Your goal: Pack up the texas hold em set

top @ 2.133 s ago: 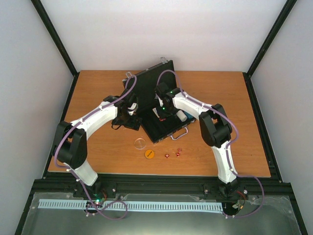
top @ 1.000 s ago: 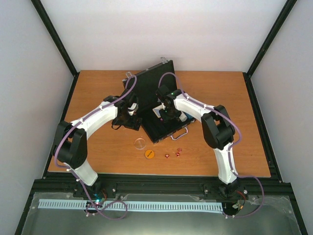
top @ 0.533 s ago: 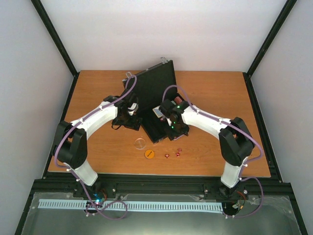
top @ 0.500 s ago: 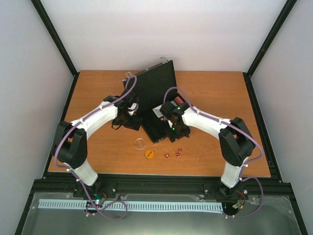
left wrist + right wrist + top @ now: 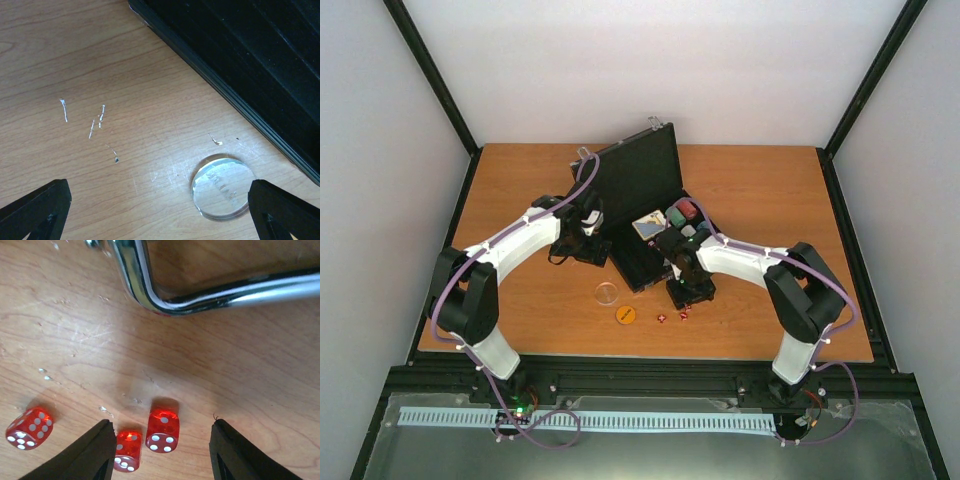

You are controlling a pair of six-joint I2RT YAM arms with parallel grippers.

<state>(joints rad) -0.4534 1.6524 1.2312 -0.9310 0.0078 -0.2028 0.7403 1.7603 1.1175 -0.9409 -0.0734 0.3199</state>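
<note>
The black briefcase stands open at the table's middle, lid up. In its base lie the blue-white card box and red and green chip stacks. My right gripper is open, low over the table just in front of the case's silver handle. Its fingers straddle two small red dice; a third die lies to the left. My left gripper is open and empty beside the case's left edge. The clear disc lies ahead of it. The orange disc lies near the dice.
The clear disc and orange disc lie on the wooden table in front of the case. Black frame posts and white walls close in the sides and back. The table's front edge runs just behind the arm bases.
My right arm has left the case's base and swung forward and down to the dice. The chip stacks it covered now show. The left arm has not moved.
</note>
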